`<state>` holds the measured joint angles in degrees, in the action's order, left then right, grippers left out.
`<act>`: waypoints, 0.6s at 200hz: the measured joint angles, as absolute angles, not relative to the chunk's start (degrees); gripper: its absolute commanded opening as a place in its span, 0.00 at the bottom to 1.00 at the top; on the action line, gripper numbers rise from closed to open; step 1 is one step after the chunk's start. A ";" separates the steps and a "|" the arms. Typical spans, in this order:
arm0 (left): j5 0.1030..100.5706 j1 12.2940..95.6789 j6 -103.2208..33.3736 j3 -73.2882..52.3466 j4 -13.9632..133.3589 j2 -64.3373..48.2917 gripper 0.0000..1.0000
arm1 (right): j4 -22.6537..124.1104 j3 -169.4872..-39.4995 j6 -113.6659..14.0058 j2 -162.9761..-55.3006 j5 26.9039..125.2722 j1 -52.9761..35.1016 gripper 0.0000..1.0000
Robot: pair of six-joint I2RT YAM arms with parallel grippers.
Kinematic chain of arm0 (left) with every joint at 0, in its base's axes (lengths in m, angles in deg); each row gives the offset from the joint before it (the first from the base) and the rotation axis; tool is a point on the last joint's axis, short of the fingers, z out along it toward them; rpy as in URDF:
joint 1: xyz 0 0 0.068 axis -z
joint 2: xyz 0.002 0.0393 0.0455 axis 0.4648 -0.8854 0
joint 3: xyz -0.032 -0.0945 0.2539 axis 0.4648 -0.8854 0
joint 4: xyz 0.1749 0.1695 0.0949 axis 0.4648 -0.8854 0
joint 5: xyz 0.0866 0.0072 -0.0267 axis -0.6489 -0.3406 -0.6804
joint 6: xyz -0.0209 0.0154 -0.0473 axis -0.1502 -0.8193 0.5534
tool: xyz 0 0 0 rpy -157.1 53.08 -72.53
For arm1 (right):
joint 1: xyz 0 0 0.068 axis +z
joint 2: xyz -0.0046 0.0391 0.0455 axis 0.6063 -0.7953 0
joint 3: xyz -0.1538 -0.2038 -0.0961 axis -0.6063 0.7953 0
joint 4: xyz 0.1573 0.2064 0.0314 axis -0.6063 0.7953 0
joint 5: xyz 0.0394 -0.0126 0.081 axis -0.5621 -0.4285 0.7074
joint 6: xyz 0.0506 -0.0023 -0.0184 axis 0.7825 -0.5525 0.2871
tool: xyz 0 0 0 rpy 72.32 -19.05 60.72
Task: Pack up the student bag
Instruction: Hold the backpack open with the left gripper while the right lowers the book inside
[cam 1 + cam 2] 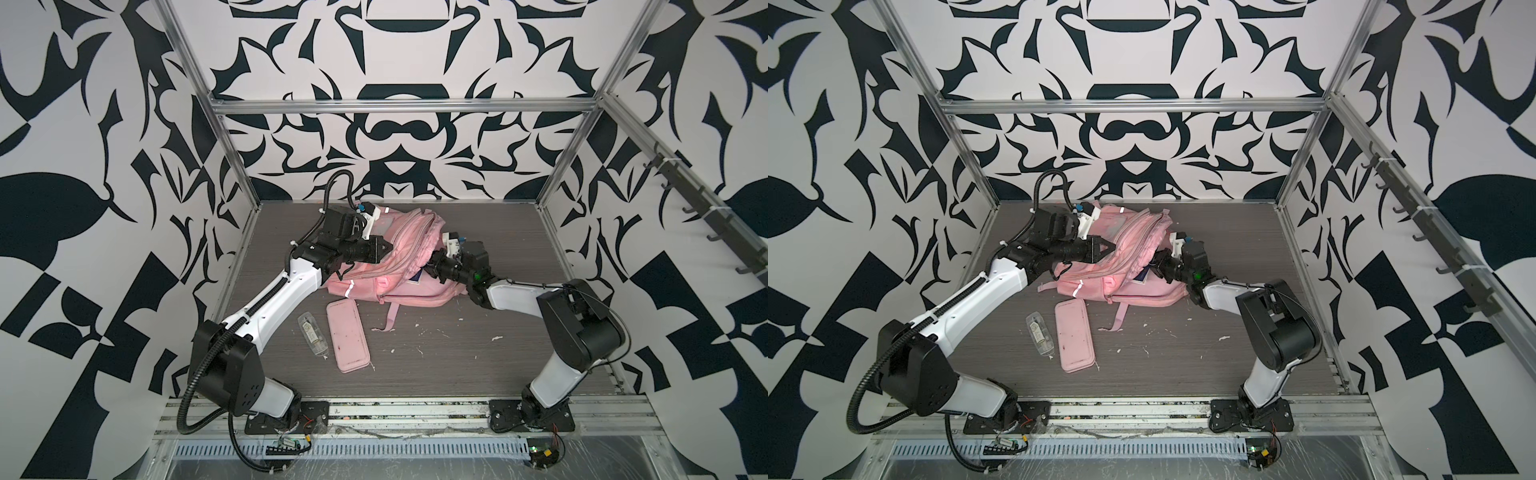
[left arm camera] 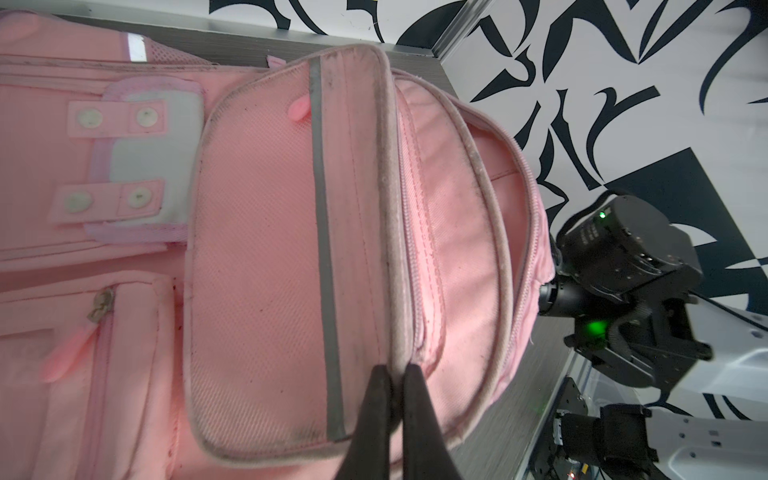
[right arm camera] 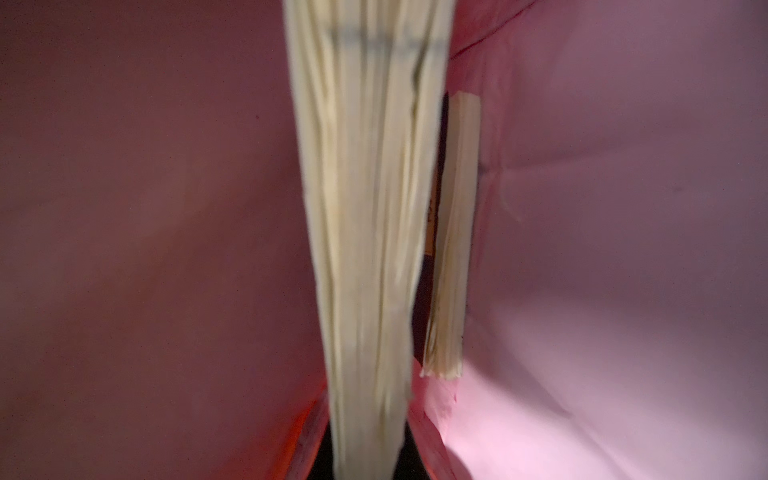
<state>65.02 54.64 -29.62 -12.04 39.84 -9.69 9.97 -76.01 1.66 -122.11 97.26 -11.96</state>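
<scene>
We see a grey wood-grain worktop [image 1: 457, 361]. The student bag [image 1: 390, 257] lies toward twelve o'clock, with a pink pencil case [image 1: 348, 336] at its six. A clear packet [image 1: 312, 332] lies just beside the case at nine, and white scraps [image 1: 496, 338] lie toward three.

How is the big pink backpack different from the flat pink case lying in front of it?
The student bag is big, soft and lumpy; the pencil case is small, flat and oblong. The student bag is held: the left gripper pinches its flap edge, while the pencil case lies untouched on the table. The student bag has zips and silver strips; the pencil case shows neither. Both are pink.
</scene>
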 measured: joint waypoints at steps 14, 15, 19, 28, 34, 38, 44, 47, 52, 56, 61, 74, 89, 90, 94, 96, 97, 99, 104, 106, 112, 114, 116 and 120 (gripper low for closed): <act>66.05 54.22 -28.66 -12.34 40.67 -9.67 0.00 | 7.68 -78.29 3.04 -125.80 97.30 -11.08 0.00; 66.09 54.20 -28.63 -12.37 40.69 -9.67 0.00 | 7.55 -78.38 3.06 -125.96 97.30 -11.06 0.00; 66.31 54.07 -28.35 -12.41 40.89 -9.67 0.00 | 6.78 -78.99 3.45 -127.14 97.28 -10.86 0.00; 66.72 53.94 -27.89 -12.52 41.15 -9.67 0.00 | 4.99 -80.30 4.57 -129.71 97.43 -10.49 0.00; 66.99 53.87 -27.56 -12.56 41.26 -9.69 0.00 | 3.81 -81.17 5.13 -131.38 97.41 -10.29 0.00; 67.18 53.87 -27.41 -12.56 41.30 -9.69 0.00 | 2.91 -81.94 5.53 -132.73 97.39 -10.12 0.00; 67.45 53.76 -27.17 -12.63 41.48 -9.69 0.00 | 2.04 -82.86 5.96 -134.26 97.45 -9.90 0.00; 67.53 53.72 -27.02 -12.67 41.54 -9.69 0.00 | 1.62 -83.34 6.23 -135.07 97.48 -9.75 0.00; 67.77 53.67 -26.82 -12.74 41.59 -9.69 0.00 | 0.82 -84.28 6.64 -136.45 97.50 -9.49 0.00; 67.90 53.65 -26.71 -12.78 41.63 -9.67 0.00 | 0.38 -84.93 7.08 -137.34 97.52 -9.38 0.00; 68.06 53.63 -26.56 -12.82 41.68 -9.69 0.00 | -0.19 -85.83 7.47 -138.55 97.54 -9.16 0.00; 68.43 53.56 -26.17 -13.15 42.09 -9.69 0.00 | -1.15 -88.21 8.13 -141.08 97.52 -8.57 0.00; 68.87 53.39 -25.95 -13.52 42.51 -9.67 0.00 | -0.98 -90.59 8.46 -142.92 97.56 -7.65 0.00; 68.91 53.37 -25.92 -13.55 42.51 -9.67 0.00 | -0.95 -90.70 8.46 -142.98 97.56 -7.61 0.00; 69.04 53.28 -25.86 -13.61 42.55 -9.67 0.00 | -0.63 -91.36 8.39 -143.31 97.56 -7.30 0.00; 69.11 53.21 -25.86 -13.68 42.59 -9.67 0.00 | -0.39 -91.71 8.37 -143.42 97.59 -7.17 0.00; 69.13 53.21 -25.84 -13.70 42.62 -9.67 0.00 | -0.32 -91.80 8.37 -143.46 97.59 -7.12 0.00; 69.19 53.17 -25.82 -13.72 42.68 -9.67 0.00 | -0.06 -92.08 8.30 -143.59 97.59 -7.02 0.00; 69.32 53.11 -25.79 -13.85 42.79 -9.62 0.00 | 0.79 -92.82 8.04 -143.77 97.63 -6.67 0.00; 69.37 53.08 -25.79 -13.90 42.86 -9.62 0.00 | 1.23 -93.13 7.84 -143.81 97.63 -6.53 0.00; 69.52 52.97 -25.77 -14.16 43.07 -9.52 0.00 | 2.39 -93.94 7.30 -143.90 97.70 -6.14 0.00; 69.57 52.93 -25.77 -14.22 43.14 -9.49 0.00 | 2.89 -94.20 6.99 -143.90 97.74 -6.03 0.01; 69.63 52.89 -25.77 -14.31 43.23 -9.45 0.00 | 3.22 -94.40 6.88 -143.90 97.76 -5.97 0.02; 69.78 52.80 -25.75 -14.49 43.31 -9.38 0.00 | 4.38 -94.88 6.31 -143.86 97.80 -5.81 0.05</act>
<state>69.78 52.80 -25.75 -14.49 43.31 -9.38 4.38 -94.88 6.31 -143.86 97.80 -5.81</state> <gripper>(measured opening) 0.064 0.119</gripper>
